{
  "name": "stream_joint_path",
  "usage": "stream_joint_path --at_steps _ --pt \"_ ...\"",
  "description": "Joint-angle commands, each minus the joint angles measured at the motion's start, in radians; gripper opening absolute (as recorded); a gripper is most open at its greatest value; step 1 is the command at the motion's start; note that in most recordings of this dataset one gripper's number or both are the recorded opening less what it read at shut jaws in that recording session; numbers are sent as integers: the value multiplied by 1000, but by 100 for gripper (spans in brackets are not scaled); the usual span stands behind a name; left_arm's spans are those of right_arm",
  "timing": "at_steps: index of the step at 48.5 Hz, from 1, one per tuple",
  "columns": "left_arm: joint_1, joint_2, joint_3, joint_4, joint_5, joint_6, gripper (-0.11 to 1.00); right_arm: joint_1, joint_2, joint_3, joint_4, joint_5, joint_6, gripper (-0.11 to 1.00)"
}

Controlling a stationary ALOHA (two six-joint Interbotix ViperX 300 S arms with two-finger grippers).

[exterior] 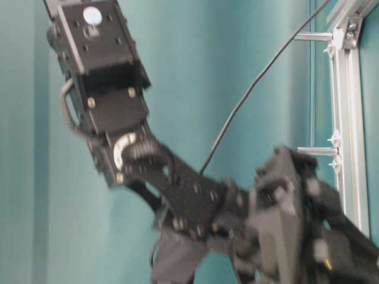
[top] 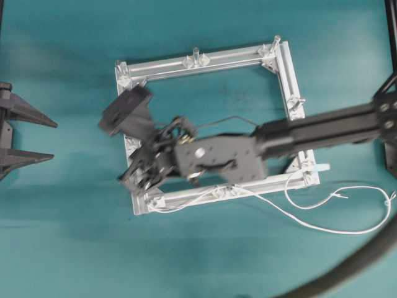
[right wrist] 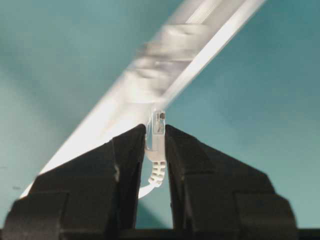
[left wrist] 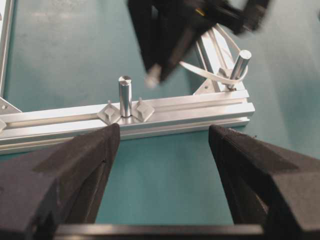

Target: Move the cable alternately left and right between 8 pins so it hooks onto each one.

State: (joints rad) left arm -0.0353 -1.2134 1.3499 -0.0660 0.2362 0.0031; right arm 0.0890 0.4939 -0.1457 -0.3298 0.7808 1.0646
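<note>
The square aluminium frame [top: 282,62] lies mid-table with pins such as one on its far rail [top: 196,56] and one on its right rail [top: 298,101]. The white cable [top: 291,217] runs from the near-left corner along the near rail and trails off in loops to the right. My right gripper [top: 135,179] reaches across to the frame's near-left part. In the right wrist view it [right wrist: 155,131] is shut on the cable's clear plug [right wrist: 158,137], above a blurred rail [right wrist: 165,75]. The left wrist view shows the cable [left wrist: 207,75] wrapped round a corner pin [left wrist: 241,62]. My left gripper [top: 53,140] is open and empty, left of the frame.
A thick dark hose [top: 347,273] curves across the near-right corner of the table. Between the left fingers [left wrist: 85,160] stands another pin [left wrist: 124,95] on the rail [left wrist: 190,112]. The table-level view shows the right arm [exterior: 177,189] before the frame [exterior: 346,118].
</note>
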Motion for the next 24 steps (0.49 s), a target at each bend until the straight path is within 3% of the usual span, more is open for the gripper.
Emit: stream_joint_path --at_steps 1,13,19,24 --pt "-5 6 -8 3 -11 -8 75 -15 -75 25 -6 -9 -2 16" --pt "-5 6 -5 2 -15 -8 75 -106 -77 23 -2 -17 -67 16" --pt "-5 8 -5 3 -15 -8 75 -144 -58 -15 18 -9 -163 16" --pt "-5 6 -5 3 -15 -8 75 -169 -15 -78 84 6 -282 16"
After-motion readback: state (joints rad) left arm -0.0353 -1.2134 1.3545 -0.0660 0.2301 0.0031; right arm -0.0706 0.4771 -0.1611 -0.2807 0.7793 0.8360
